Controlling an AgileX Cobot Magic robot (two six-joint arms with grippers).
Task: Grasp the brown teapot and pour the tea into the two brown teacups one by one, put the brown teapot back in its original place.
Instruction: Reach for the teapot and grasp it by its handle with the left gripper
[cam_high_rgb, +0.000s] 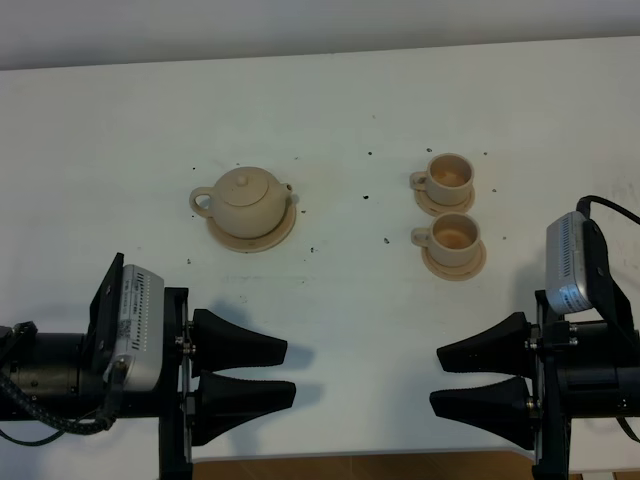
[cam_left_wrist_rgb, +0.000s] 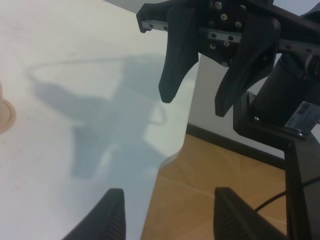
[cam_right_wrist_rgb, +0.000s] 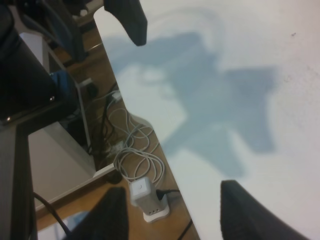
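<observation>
We see only a sliver of a tan saucer (cam_left_wrist_rgb: 4, 116), cut by the left wrist picture's edge; which saucer, we cannot tell. Dark specks (cam_high_rgb: 369, 155) on the desk (cam_high_rgb: 330, 320), toward its far edge, are too small to name. The left arm (cam_high_rgb: 50, 375) and right arm (cam_high_rgb: 600, 375) run off the high view's sides.

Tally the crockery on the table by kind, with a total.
Teapot: 1
Teacups: 2
Saucers: 3
Total: 6
</observation>
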